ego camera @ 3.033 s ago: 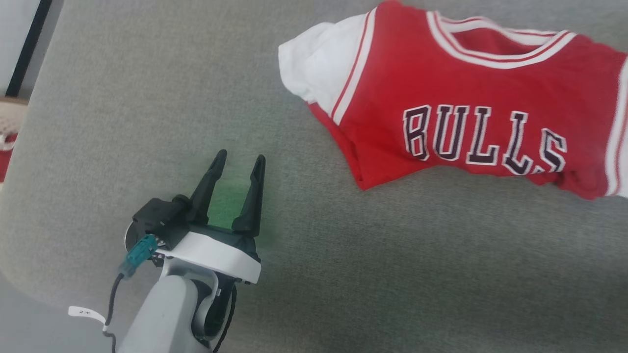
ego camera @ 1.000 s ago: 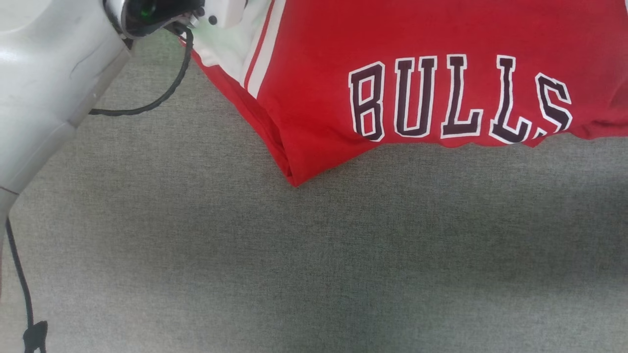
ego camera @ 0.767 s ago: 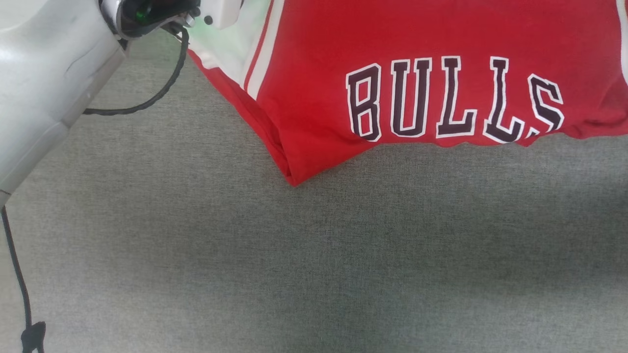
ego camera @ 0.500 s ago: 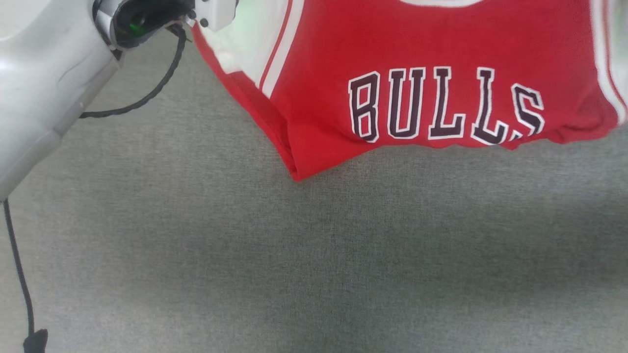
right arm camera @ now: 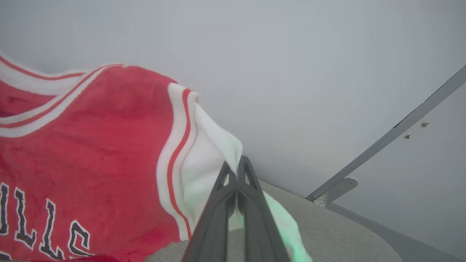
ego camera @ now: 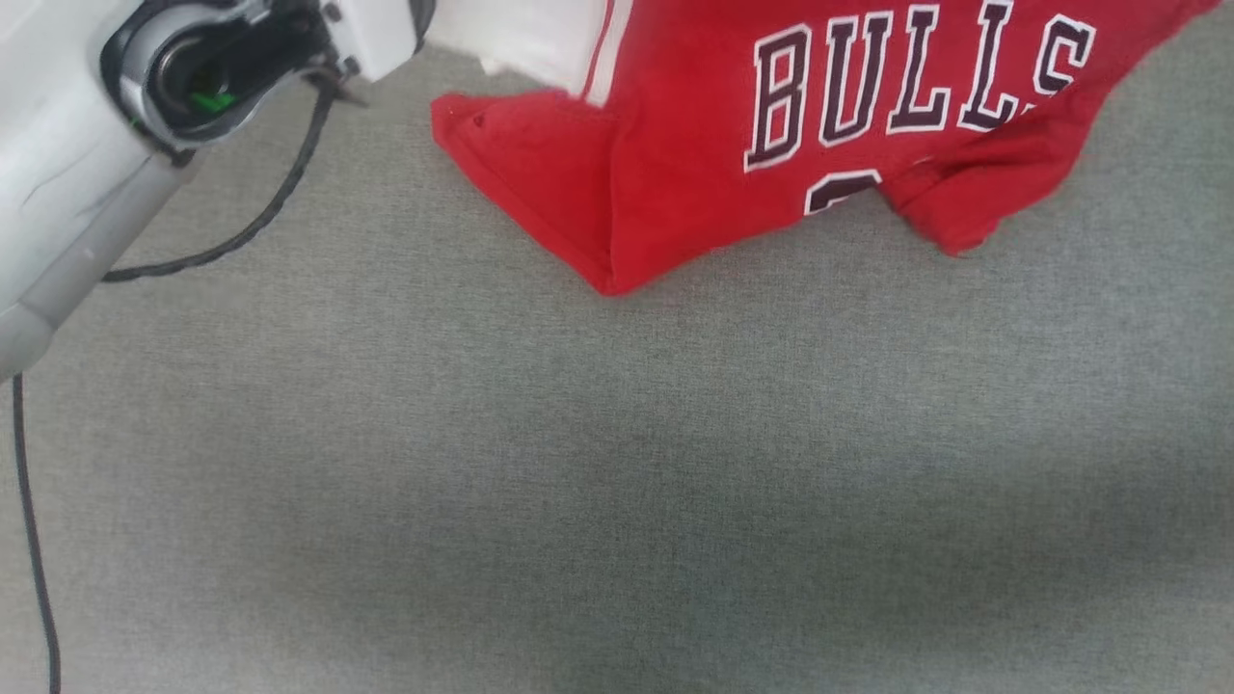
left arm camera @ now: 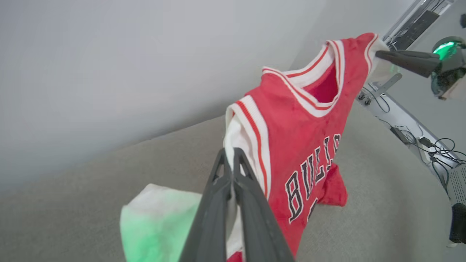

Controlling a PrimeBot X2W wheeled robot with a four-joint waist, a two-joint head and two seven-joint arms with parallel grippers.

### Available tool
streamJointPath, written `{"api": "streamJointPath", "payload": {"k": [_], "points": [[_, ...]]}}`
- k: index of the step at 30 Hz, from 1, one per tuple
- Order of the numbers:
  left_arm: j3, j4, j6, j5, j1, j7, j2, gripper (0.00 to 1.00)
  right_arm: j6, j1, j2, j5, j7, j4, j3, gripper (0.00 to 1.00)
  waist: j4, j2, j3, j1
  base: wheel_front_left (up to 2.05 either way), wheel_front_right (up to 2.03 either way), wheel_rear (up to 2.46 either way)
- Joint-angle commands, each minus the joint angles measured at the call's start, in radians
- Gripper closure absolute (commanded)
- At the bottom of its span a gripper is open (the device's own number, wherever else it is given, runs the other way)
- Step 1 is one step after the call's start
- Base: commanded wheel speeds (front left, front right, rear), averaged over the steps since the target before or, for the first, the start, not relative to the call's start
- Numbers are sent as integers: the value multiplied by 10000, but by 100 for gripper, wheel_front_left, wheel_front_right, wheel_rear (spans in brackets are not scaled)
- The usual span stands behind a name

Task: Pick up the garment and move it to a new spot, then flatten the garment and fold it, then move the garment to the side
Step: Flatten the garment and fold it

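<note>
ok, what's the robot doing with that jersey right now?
It holds the jersey by its white sleeves: the left gripper is shut on one and the right gripper is shut on the other. The jersey hangs between them with the lettering facing the robot, and its lower part rests on the grey surface. It is partly lifted and not yet flattened or folded.

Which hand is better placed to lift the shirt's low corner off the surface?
Probably the left hand: shut on the white sleeve just above that corner of the garment. The right hand pinches the far sleeve.
</note>
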Motion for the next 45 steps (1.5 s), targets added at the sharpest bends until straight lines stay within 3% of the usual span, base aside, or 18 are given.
{"api": "streamJointPath", "payload": {"k": [1,5,12,16,21,25,30,36,41,45], "points": [[6,48,-21,30,147,-17,46,100,-18,-36,196,-52,-66,107,-104,100,-47,1,118,0,0,0,0],[124,943,-21,300,-196,-434,44,100,-18,-700,953,-422,-317,766,-518,100,-291,1,559,0,0,0,0],[916,3706,-21,911,-1993,-2442,-861,100,-18,-3319,3062,-1749,-1567,2785,-1132,100,-800,1,999,0,0,0,0],[1438,5179,-21,1238,-3341,-3697,-1390,100,-20,-4977,3899,-2712,-2965,4169,-1795,100,-968,1,903,0,0,0,0],[2285,5845,-20,1199,-4143,-4084,-2046,100,-18,-6272,4619,-3606,-4149,5740,-2186,100,-969,1,598,0,0,0,0],[2394,5691,-21,1115,-3826,-4096,-2230,100,-18,-6361,4733,-3640,-4241,6163,-1884,100,-871,1,471,0,0,0,0],[2250,4834,-21,799,-2342,-4104,-2130,100,-18,-5249,4472,-3231,-4234,6211,-1120,100,-697,1,317,0,0,0,0],[2386,2079,-21,58,711,-4109,-1067,100,-18,-2676,3883,-2102,-3992,5073,82,100,-777,1,62,0,0,0,0],[2061,-323,-21,63,3670,-4111,45,100,-18,-107,3054,-1128,-3601,3503,935,100,-817,1,-326,0,0,0,0],[2057,-1671,-21,338,5758,-4112,659,100,-18,1800,2445,-485,-3362,2248,1040,100,-913,1,-586,0,0,0,0]]}}
